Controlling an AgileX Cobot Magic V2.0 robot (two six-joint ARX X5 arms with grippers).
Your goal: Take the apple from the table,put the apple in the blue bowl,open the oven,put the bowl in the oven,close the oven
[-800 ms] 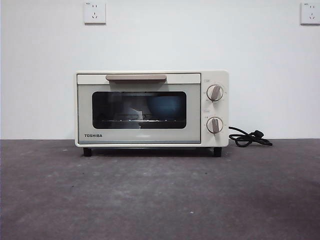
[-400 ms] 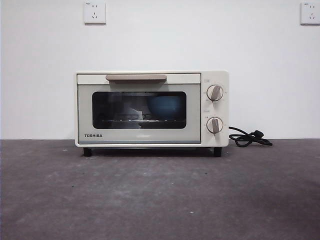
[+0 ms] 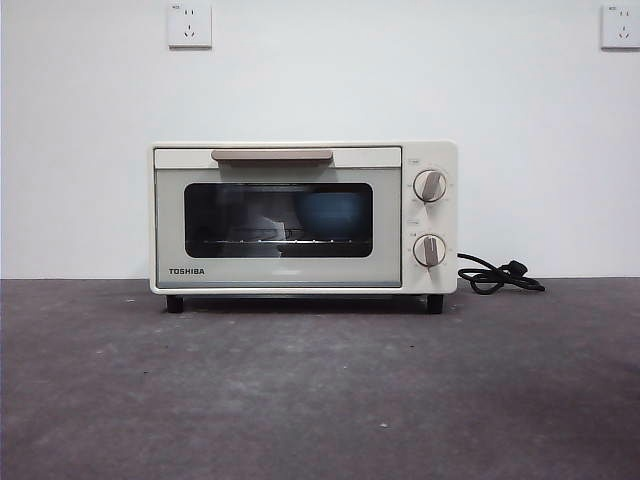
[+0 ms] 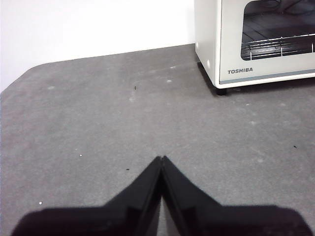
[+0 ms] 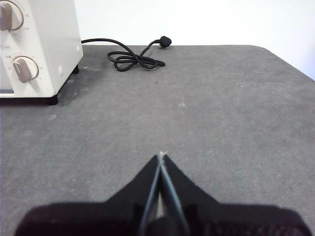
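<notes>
Cream-white and boxy, the oven stood on the grey surface against the white wall when I checked the feeds. Its dark glass door was shut flush, the beige handle running level across the top of it. Through the glass I could make out the blue bowl sitting on the wire rack, toward the side nearer the knobs. I could not see the apple itself; the tinted glass and the bowl's wall hid whatever lay in it. Two knobs sat one above the other on the panel beside the door. Behind that end of the oven the black cord lay coiled on the surface, its plug resting near the wall. Two white sockets were set high on the wall.

Neither arm showed in the front feed. From the left wrist camera, the left gripper hung over bare surface, well apart from the oven's corner, its jaws pressed together with nothing between them. From the right wrist camera, the right gripper was likewise over bare surface, off to the knob side of the oven and well short of the cord, jaws clenched tip to tip and holding nothing.
</notes>
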